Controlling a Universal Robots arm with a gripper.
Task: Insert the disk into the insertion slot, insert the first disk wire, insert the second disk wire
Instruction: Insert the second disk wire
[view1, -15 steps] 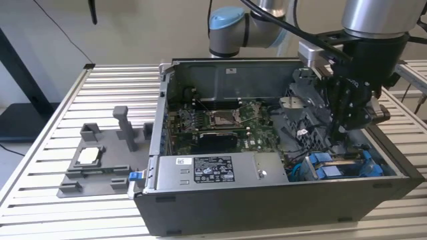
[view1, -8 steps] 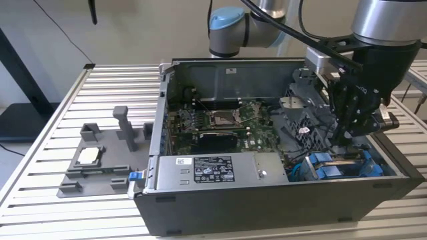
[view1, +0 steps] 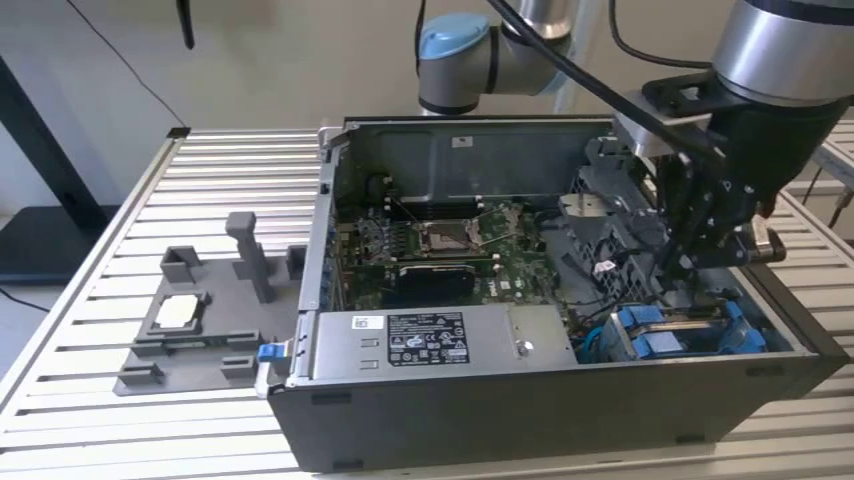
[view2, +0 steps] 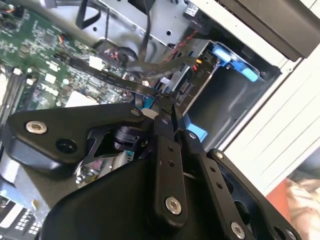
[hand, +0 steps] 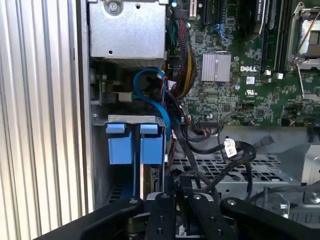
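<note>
Gripper (view1: 703, 262) down inside case (view1: 534, 420), fingers (view2: 167, 150) pinched narrow on flat black wire (view2: 125, 82), it seems. Slot (hand: 135, 135) with blue rails just beside fingers; disk (view1: 681, 330) apparently seated there.

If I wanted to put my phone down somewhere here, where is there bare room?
Bare slats of the ribbed table lie at the exterior view's left, around the grey fixture tray. Inside the computer case it is crowded: cables, board, and the gripper over the drive bay.
</note>
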